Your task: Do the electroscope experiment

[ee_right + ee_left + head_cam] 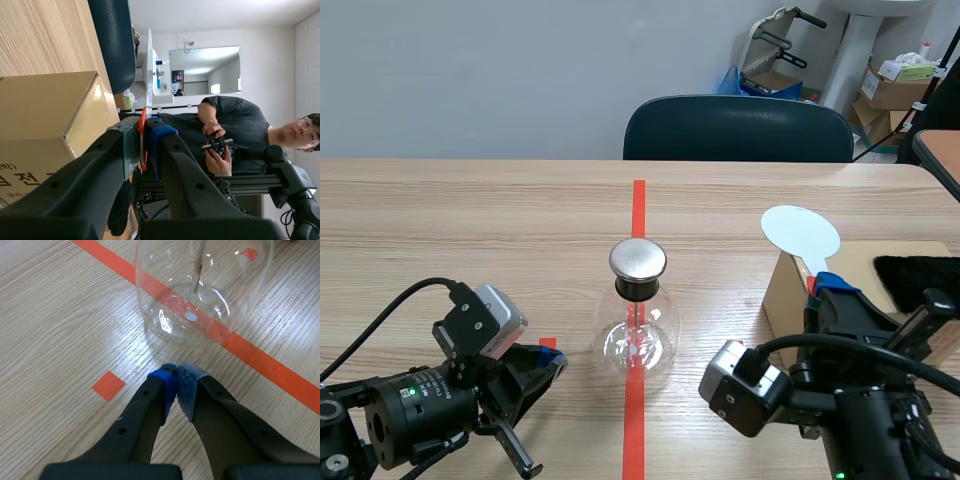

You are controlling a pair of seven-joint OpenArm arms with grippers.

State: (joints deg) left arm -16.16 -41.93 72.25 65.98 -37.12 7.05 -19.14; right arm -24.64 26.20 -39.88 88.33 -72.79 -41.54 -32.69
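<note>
- Left arm lies low at lower left; left gripper points toward frame centre, pads pressed together on nothing.
- Right arm at lower right; right gripper points up-frame, clamping a paddle.

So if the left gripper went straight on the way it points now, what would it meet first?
Most likely the clear round glass flask, standing just ahead of the shut left gripper. Only a short stretch of bare wooden table lies between them, though the exact depth is hard to judge.
</note>
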